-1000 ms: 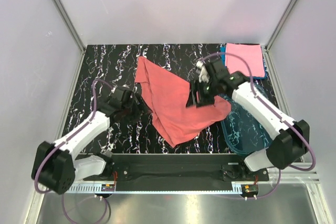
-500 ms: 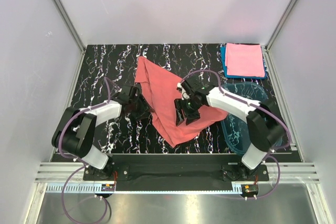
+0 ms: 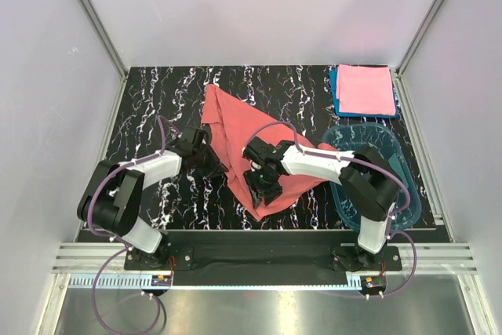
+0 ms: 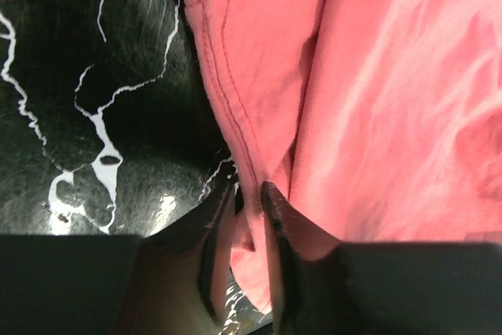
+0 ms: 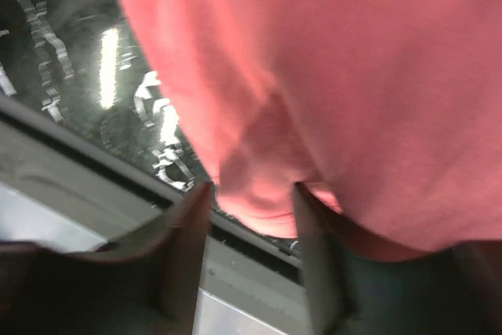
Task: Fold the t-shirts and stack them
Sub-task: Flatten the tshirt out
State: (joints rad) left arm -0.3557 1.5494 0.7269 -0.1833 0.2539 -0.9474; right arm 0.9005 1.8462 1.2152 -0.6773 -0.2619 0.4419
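Top external view is showing us the salmon t-shirt (image 3: 243,135) lying open and rumpled across the middle of the marbled table (image 3: 149,100). One corner is reaching toward the far edge, a point is trailing toward the near rail, and its right tip is meeting the rim of the clear blue tub (image 3: 400,170). Well apart, in the far right corner, the pink tee (image 3: 365,89) is sitting folded square on top of the blue tee (image 3: 334,93). The left gripper (image 3: 210,164) is working at the shirt's left edge, and its wrist camera is showing us the fingers nearly together with the stitched hem nipped between them. The right gripper (image 3: 261,186) is sitting low over the near part of the cloth. Its fingers are standing apart with a soft bulge of fabric between them, but that picture is blurred and we cannot tell whether they are actually pressing it. We are judging this cloth as light, limp and thin. It is likely to sag wherever it is not held, drag and wrinkle against the table, and slip out of a shallow pinch. We are therefore favouring holds on the doubled, stitched parts such as the hem, shoulder seams and corners, with the two grippers taking matching corners of one edge so that the panel is hanging flat instead of bunching.
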